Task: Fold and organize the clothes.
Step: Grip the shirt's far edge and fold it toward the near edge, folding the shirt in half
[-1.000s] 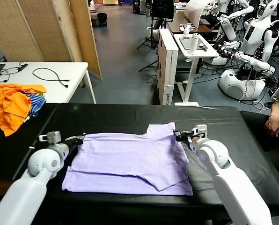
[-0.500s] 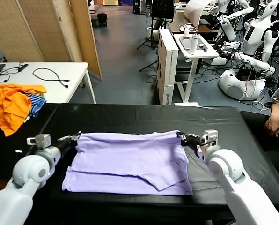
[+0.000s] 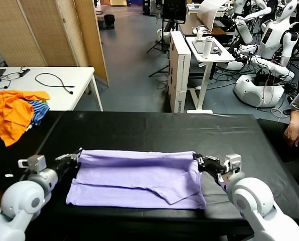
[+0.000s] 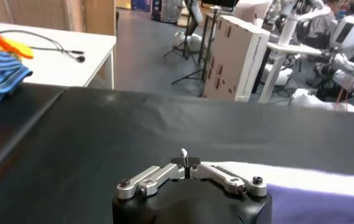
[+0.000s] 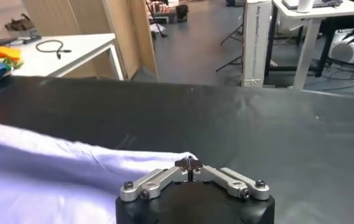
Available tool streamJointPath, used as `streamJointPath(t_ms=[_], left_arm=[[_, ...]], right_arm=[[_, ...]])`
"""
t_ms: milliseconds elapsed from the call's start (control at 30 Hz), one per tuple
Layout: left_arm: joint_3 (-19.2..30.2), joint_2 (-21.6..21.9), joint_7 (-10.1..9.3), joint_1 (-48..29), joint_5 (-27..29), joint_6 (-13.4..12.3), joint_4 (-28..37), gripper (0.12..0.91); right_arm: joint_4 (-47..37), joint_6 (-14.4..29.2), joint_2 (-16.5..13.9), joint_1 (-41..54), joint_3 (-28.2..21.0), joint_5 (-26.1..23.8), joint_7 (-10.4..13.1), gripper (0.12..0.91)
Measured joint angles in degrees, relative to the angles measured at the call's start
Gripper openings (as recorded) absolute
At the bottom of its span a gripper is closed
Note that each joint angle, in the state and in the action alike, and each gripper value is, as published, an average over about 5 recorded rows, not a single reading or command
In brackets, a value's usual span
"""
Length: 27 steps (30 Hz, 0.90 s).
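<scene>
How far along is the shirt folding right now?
Partly done. The T-shirt lies on the black table with its sleeves already tucked in. In hand: the left pincer and right pincer, both shut on the far edge, are drawing it toward the near hem. Left: laying that fold flat, letting go and tidying it away.

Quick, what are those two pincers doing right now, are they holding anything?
Left pincer: shut on the T-shirt, at its far left corner.
Right pincer: shut on the T-shirt, at its far right corner.
</scene>
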Motion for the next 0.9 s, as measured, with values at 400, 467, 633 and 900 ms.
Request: streamJointPath(t_ms=[400,467,633,900], left_arm=[[-3.3,-2.6,0.51,7.2,1.6,-0.3,-3.6,0.150],[-3.6,-3.0,0.47,8.1,1.8,-0.3,-3.9,0.150],[-3.8,-4.2,0.25,9.9,2.6,-0.3,-4.3,0.150],[-4.1,-5.7,0.21,11.9,3.8,-0.3,-4.4,0.150]], right_arm=[[3.0,0.0,0.5,-8.0,1.5,-2.1,-1.1,0.141],[3.1,0.0,0.5,-8.8,1.6,-2.5,-1.2,0.141],[3.0,0.0,0.7,-10.6,1.9,-3.4,-1.6,0.141],[2.0,0.0,1.2,-12.3,1.8,-4.8,-1.9,0.141]])
